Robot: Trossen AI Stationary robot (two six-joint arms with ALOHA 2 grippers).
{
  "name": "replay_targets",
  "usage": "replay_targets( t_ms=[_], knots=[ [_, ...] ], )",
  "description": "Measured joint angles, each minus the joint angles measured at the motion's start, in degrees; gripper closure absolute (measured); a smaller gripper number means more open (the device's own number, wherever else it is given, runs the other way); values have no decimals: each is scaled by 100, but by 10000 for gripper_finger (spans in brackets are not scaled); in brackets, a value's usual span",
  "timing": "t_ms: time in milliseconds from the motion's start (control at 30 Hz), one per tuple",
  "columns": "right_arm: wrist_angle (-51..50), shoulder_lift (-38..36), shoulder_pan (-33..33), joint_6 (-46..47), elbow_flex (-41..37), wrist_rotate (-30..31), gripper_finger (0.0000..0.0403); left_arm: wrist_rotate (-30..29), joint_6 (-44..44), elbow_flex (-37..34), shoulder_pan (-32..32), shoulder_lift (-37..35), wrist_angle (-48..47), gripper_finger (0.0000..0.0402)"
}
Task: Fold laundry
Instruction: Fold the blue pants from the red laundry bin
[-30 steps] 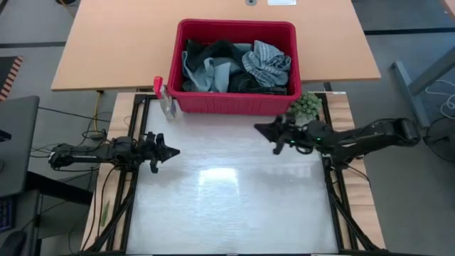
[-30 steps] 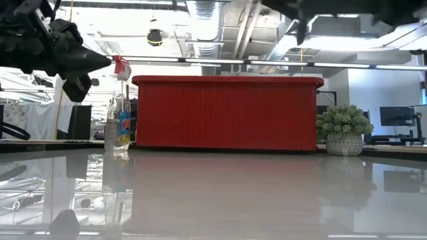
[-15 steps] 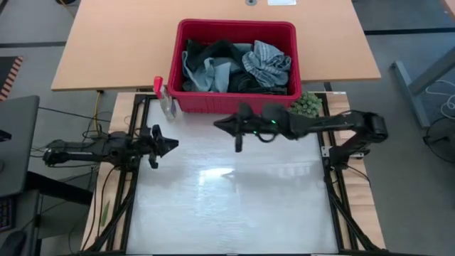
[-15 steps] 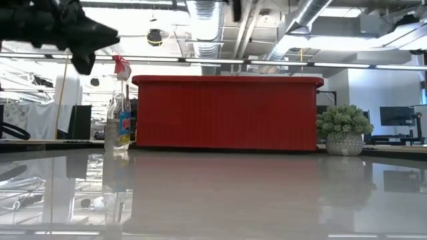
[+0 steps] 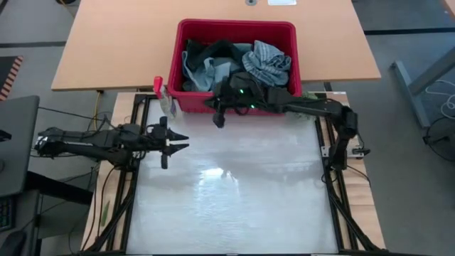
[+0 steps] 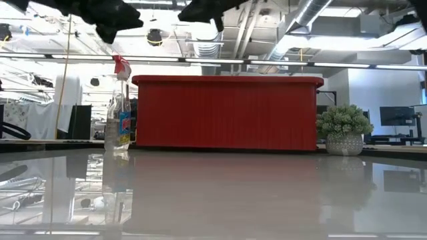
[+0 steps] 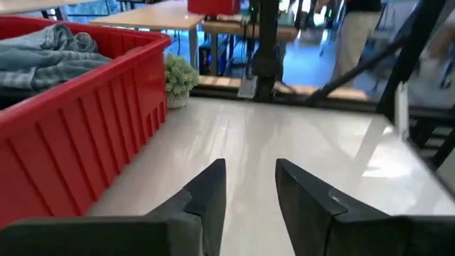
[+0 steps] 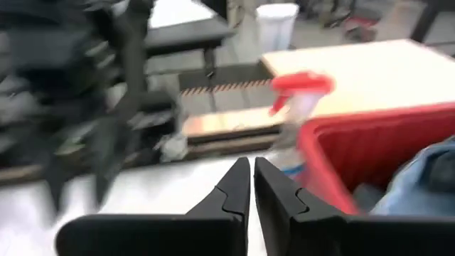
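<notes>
All the laundry (image 5: 234,62) is piled in the red basket (image 5: 234,105) at the far edge of the tabletop (image 5: 234,199), nothing laid out yet. Light blue + striped stuff on top, dark pieces underneath. Right hand (image 5: 217,114) is up over the basket's front wall, near its left end, fingers (image 8: 238,186) basically pressed together w/ nothing between them. Left hand (image 5: 178,141) hangs over the tabletop's left side, fingers (image 7: 213,195) parted a bit, also empty. Spray bottle (image 5: 166,102) sits just left of the basket, lil green plant (image 6: 343,128) by its right corner.
</notes>
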Motion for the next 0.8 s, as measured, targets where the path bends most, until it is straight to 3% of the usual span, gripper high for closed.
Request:
replay_targets(
  t_ms=[200,433,600,800],
  knots=[
    [-657,747,-613,-186,928,100,322,-23,57,85,0,512,4,269],
    [-1113,1859,-1364,306,2142,129,253,59,-55,85,-2,891,-59,257],
    [-1177,2643,-1751,642,3053,707,201,55,-107,85,-2,971,-32,257],
    [-849,2852,-1940,933,2945,735,168,51,-120,85,-2,971,-135,257]
  ],
)
